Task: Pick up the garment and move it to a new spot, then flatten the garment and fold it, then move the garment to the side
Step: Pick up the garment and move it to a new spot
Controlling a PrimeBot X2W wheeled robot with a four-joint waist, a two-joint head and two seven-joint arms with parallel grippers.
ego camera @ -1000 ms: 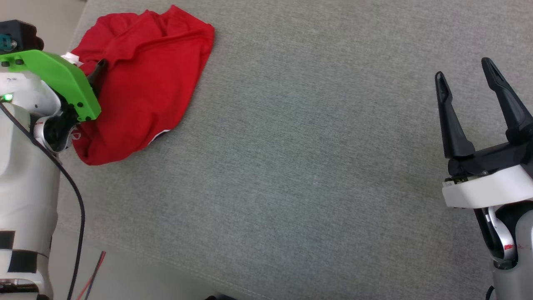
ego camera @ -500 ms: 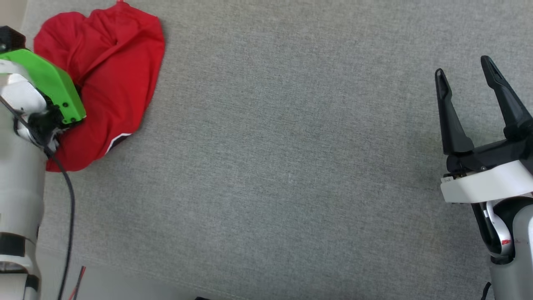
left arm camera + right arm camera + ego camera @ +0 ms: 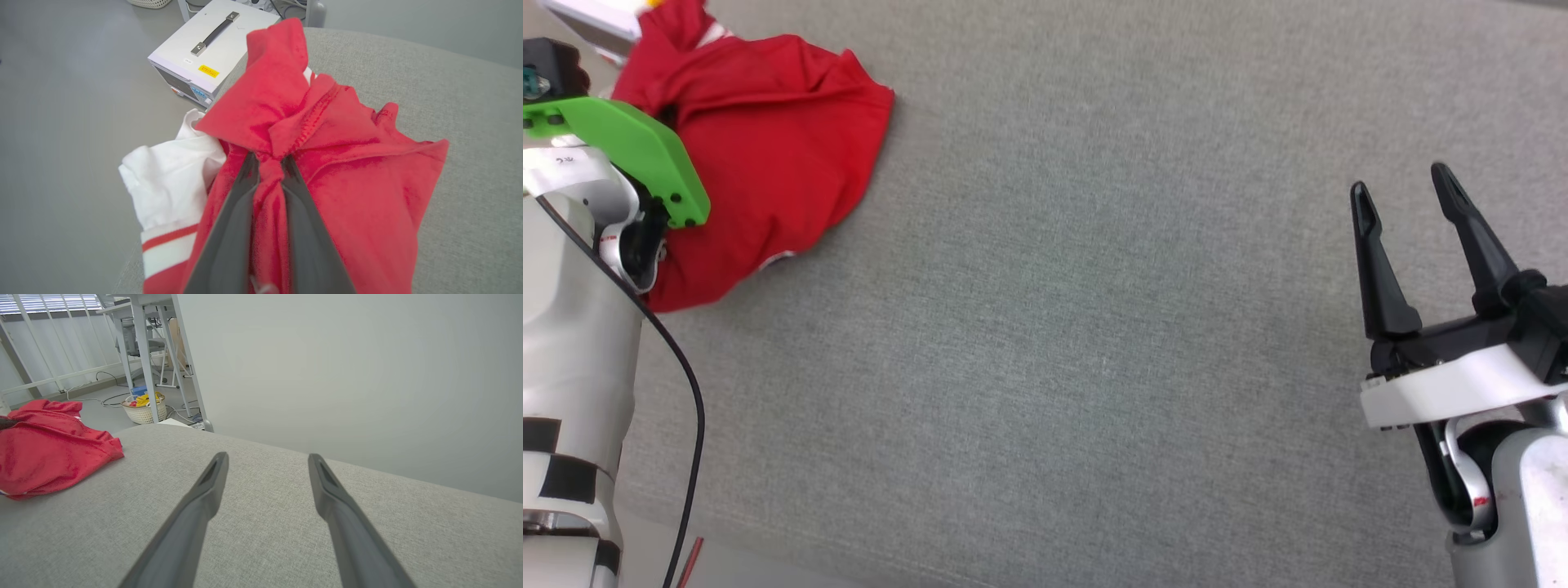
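The garment (image 3: 776, 163), red with a white sleeve (image 3: 171, 179) and red-white striped trim, lies crumpled at the far left corner of the grey fabric surface (image 3: 1094, 327). My left gripper (image 3: 269, 161) is shut on a bunched fold of its red cloth, which rises in a peak past the fingertips. In the head view the green bracket (image 3: 629, 143) on my left wrist hides those fingers. My right gripper (image 3: 1409, 196) stands open over bare surface at the right, far from the garment (image 3: 49, 457), with nothing between its fingers (image 3: 204, 494).
A white box with a handle (image 3: 212, 49) sits on the floor just beyond the surface's left edge. A basket (image 3: 143, 408) and table legs stand further off. A black cable (image 3: 686, 408) hangs along my left arm.
My left gripper has shut on the garment's cloth, which is now bunched and pulled up into a peak. The head camera has shifted. The right gripper stays open.
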